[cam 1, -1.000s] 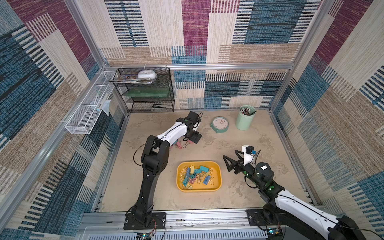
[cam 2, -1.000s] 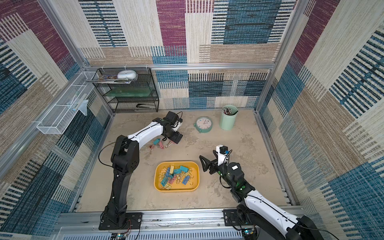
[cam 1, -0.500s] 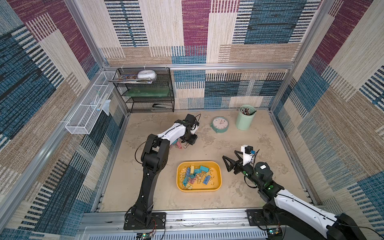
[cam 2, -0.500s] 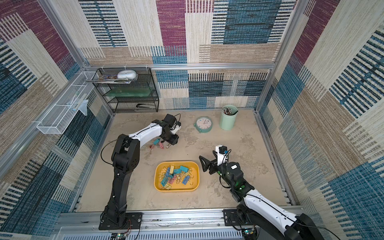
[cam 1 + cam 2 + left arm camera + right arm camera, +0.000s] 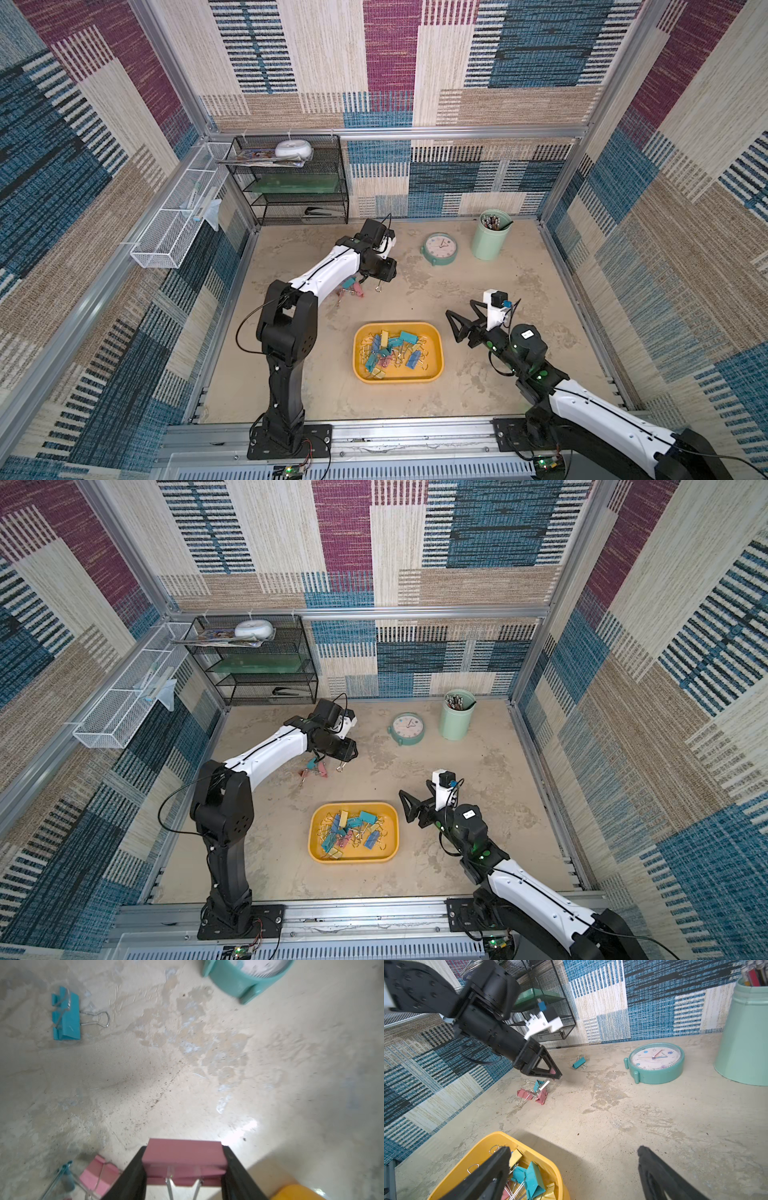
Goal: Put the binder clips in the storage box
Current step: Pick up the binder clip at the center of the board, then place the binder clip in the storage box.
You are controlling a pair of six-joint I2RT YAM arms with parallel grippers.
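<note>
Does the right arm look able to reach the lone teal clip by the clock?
Probably yes: right pincer open and empty, bare tabletop up to the teal clip; left pincer hovers nearby.

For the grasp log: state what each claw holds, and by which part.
Left claw grips a pink binder clip across the two ends of its body; wire handles free. Right claw is open, holding nothing.
</note>
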